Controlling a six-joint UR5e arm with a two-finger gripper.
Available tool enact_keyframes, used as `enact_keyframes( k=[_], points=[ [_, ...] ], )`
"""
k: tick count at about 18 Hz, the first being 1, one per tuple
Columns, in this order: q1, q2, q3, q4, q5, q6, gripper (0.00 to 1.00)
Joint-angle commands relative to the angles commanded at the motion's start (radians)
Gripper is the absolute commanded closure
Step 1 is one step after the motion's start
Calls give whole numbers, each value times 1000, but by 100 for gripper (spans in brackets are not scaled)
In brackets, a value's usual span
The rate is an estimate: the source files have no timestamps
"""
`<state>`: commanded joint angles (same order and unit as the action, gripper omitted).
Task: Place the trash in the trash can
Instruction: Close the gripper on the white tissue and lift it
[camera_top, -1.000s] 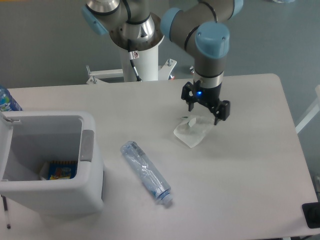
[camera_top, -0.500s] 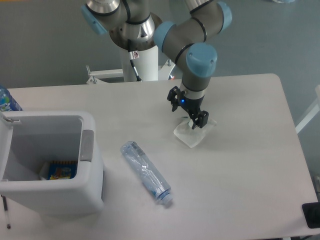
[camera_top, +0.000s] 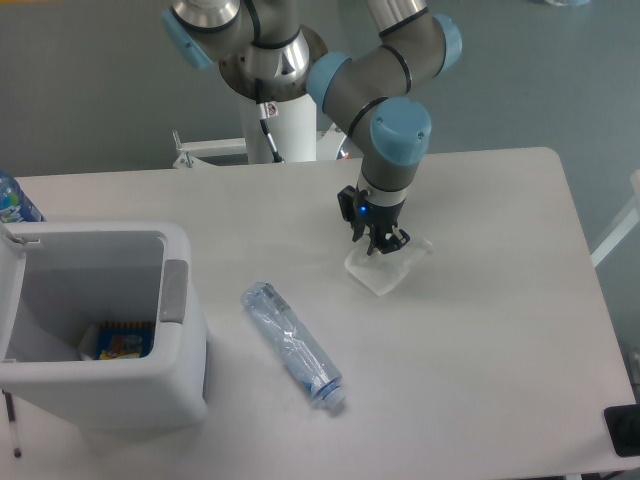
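Reaching down — gripper (camera_top: 379, 243) closed on the wrapper (camera_top: 385, 269), wrist vertical.

Two pieces of trash on a pale table, an open trash can at the left edge.

A crumpled translucent-white plastic wrapper (camera_top: 385, 270) lies flat right of the table's centre, its upper edge partly hidden under the arm's tool. A crushed clear plastic bottle (camera_top: 293, 344), label-free, lies on its side well apart from the wrapper, angled diagonally with its pale cap pointing toward the lower right. The trash can (camera_top: 185, 345), a boxy light-grey bin with rounded corners and a grey tab on its right wall, stands upright just left of the bottle, its lid swung back and colourful scraps visible at the bottom.
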<state>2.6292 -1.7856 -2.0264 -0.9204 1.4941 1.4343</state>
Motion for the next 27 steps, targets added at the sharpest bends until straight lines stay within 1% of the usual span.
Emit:
enact_keyframes(
  k=[2, 4, 5, 7, 8, 9, 10, 12, 14, 19, 22, 25, 27],
  points=[
    [2, 3, 21, 0, -5, -11, 100],
    [9, 8, 61, -11, -15, -37, 100],
    [14, 9, 67, -11, -23, -41, 100],
    [35, 17, 90, -14, -58, -43, 100],
    [49, 32, 106, -21, -99, -43, 100],
    [72, 47, 127, -35, -188, -49, 100],
    [78, 54, 144, -43, -251, -73, 100],
    [87, 72, 185, -43, -340, -170, 100],
    [87, 83, 244, -45, -420, -292, 100],
    [84, 83, 383, -41, -623, -662, 100],
    [71, 86, 460, -37, -644, -816, 100],
    [48, 103, 489, -28, -707, -931, 100],
    [28, 113, 509, -28, -712, -1004, 100]
  ],
)
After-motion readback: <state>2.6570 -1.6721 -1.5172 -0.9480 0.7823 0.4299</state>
